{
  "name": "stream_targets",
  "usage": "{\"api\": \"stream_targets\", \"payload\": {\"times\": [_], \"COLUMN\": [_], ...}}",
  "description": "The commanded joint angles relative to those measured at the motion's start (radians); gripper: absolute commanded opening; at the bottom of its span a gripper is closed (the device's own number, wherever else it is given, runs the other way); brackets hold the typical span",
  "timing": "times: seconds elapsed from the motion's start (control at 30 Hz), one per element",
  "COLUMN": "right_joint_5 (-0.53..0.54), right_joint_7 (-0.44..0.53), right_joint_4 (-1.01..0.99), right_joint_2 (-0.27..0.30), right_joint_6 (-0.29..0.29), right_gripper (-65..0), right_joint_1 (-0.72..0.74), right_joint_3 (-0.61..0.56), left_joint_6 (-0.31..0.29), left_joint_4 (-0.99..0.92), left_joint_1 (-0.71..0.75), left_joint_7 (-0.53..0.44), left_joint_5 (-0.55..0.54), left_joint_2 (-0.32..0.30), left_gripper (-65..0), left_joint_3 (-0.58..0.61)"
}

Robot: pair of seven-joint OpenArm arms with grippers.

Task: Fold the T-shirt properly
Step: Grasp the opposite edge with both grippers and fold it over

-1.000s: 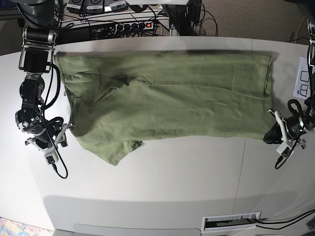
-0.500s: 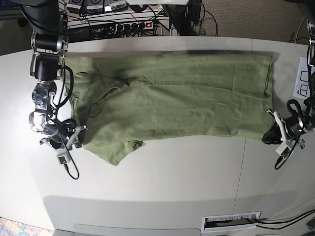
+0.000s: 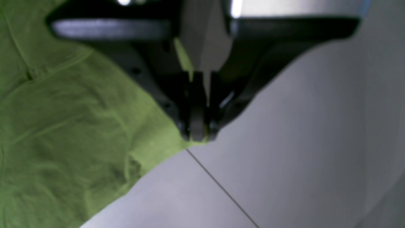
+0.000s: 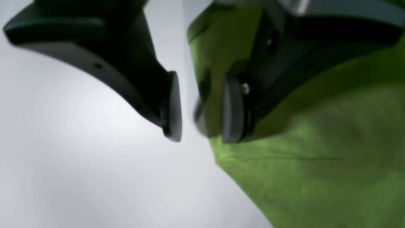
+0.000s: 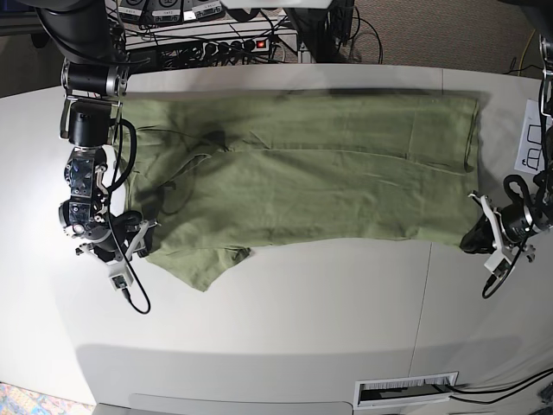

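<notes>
The T-shirt is lying spread across the white table. The left gripper is pinching the T-shirt's corner, jaws together. The right gripper is standing at the T-shirt's opposite edge, its 2 jaws apart, 1 over cloth.

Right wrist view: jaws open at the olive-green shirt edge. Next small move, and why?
Probably close the right gripper on the olive-green cotton T-shirt: the hem sits between its open pads, and the left gripper already pinches the opposite corner, so both could then lift.
</notes>
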Motion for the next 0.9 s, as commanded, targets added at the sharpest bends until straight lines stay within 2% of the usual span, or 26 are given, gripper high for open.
{"api": "stream_targets", "payload": {"times": [0.0, 0.17, 0.23, 0.3, 0.37, 0.73, 0.87], "right_joint_5": [0.002, 0.003, 0.004, 0.004, 0.011, 0.15, 0.234], "right_joint_7": [-0.002, -0.047, -0.051, -0.055, -0.081, -0.246, -0.298], "right_joint_4": [0.013, 0.013, 0.013, 0.013, 0.016, 0.264, 0.34], "right_joint_2": [0.017, 0.017, 0.017, 0.017, 0.017, 0.053, 0.076], "right_joint_6": [-0.003, -0.002, -0.002, -0.002, -0.002, -0.002, -0.002], "right_gripper": [-42.7, -42.9, -44.9, -53.4, -64.6, -65.0, -65.0], "right_joint_1": [0.023, -0.016, -0.04, -0.057, -0.06, -0.06, -0.061], "right_joint_3": [0.004, 0.004, 0.004, 0.004, 0.004, 0.004, 0.004], "left_joint_6": [0.002, 0.002, 0.002, 0.002, 0.002, 0.002, 0.002], "left_joint_4": [0.014, 0.014, 0.014, 0.014, 0.014, 0.014, 0.014], "left_joint_1": [-0.021, -0.021, -0.021, -0.021, -0.022, -0.022, -0.022], "left_joint_7": [-0.023, -0.023, -0.023, -0.023, -0.025, -0.025, -0.025], "left_joint_5": [-0.014, -0.015, -0.015, -0.015, -0.015, -0.019, -0.02], "left_joint_2": [-0.023, -0.023, -0.023, -0.023, -0.023, -0.027, -0.029], "left_gripper": [-65.0, -65.0, -65.0, -65.0, -65.0, -65.0, -65.0], "left_joint_3": [-0.008, -0.008, -0.008, -0.008, -0.008, -0.008, -0.008]}}
